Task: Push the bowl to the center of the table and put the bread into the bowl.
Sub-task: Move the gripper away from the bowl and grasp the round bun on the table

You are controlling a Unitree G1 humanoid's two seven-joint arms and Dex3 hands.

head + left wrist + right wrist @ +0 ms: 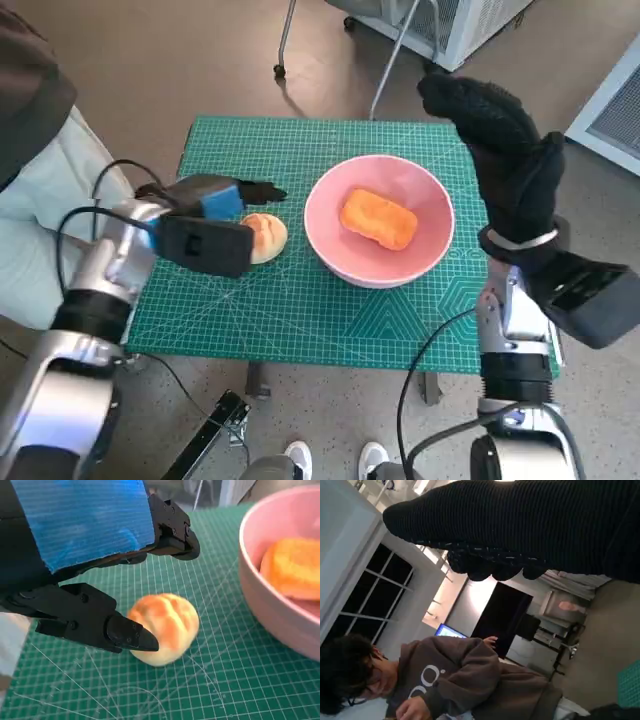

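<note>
Bowl (379, 220), pink, near centre of green cutting mat (300, 310) covering the table. Holds one orange slab of bread (378, 218), resting on the bowl floor, roughly centred. Same slab visible in left wrist view (292, 567), lying inside the pink wall (270, 605).

Second bread piece, a pale round bun (264, 237) with browned top, on the mat at 9 o'clock from the bowl, just beside its rim, not touching. In left wrist view bun (164, 627) sits upright on the mat, clear of the bowl wall.

Left hand (205, 225), black with blue tape on its back, at 9 o'clock of the bun, partly covering its near edge in head view. Fingers apart, nothing held. Left wrist view: hand (95, 570) straddles the bun, lower black fingertip (132, 636) at the bun's side, apparently touching; upper finger (172, 532) raised well clear above the mat. Not closed on the bun.

Right hand (505, 160), black knitted glove, raised at 3 o'clock of the bowl, over the mat's far right corner. Fingers extended, pointing toward 11 o'clock, nothing in them. Contact with bowl rim: none. Right wrist view: glove (520, 530) fills the upper band, camera aimed away from the table.

Person in dark sweatshirt (465, 680) seated, seen in right wrist view. Shoe tips (335, 458) at 6 o'clock, below the table edge.
</note>
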